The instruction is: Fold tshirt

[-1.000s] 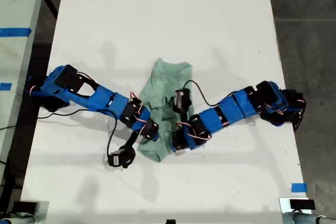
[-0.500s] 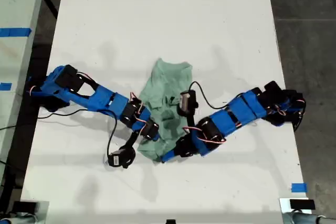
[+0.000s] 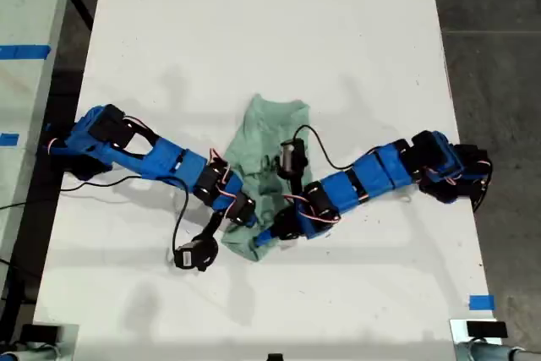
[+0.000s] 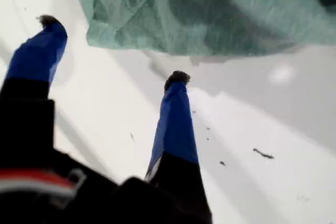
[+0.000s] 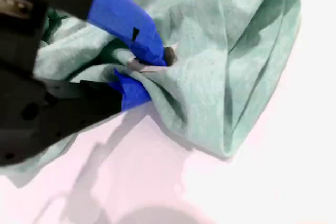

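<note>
Second claw [image 5: 149, 64] clenched on tshirt [image 3: 269, 177] fold — first claw [image 4: 113, 51] released, empty — white table [image 3: 270, 31].

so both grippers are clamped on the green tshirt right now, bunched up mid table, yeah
Not quite. Only my second gripper is shut on the tshirt, as the second wrist view shows. The first wrist view shows my first gripper open, its fingers over bare table just short of the cloth's edge. The tshirt is indeed bunched mid table.

Our two arms [image 3: 161, 158] wear bright blue printed shells over black servo blocks, trailing thin black cables; our first gripper [image 4: 113, 53] shows blue fingers [image 4: 176, 124] tipped in black.
</note>
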`<action>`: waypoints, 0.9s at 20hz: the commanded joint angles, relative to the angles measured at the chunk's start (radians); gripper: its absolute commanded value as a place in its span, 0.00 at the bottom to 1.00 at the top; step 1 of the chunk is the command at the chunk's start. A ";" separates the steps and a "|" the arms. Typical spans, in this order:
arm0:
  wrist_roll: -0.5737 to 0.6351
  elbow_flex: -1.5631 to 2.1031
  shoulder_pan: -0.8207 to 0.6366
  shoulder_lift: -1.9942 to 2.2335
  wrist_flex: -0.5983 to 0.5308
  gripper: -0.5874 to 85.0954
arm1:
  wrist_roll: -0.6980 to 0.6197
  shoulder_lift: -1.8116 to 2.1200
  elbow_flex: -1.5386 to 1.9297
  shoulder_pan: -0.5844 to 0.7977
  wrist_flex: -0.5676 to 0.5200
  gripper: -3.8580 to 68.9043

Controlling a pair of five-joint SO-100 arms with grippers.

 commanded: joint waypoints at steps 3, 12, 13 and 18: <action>0.018 -0.071 0.000 0.021 -0.018 0.01 | -0.049 -0.138 -0.064 0.040 -0.130 0.48; 0.012 -0.071 0.002 0.015 -0.023 0.01 | -0.043 -0.333 -0.075 0.057 -0.140 0.14; 0.012 -0.071 0.002 0.015 -0.023 0.01 | -0.046 -0.341 -0.077 0.060 -0.138 0.11; 0.014 -0.078 -0.002 0.017 -0.021 0.01 | -0.054 -0.259 -0.077 0.052 -0.072 0.03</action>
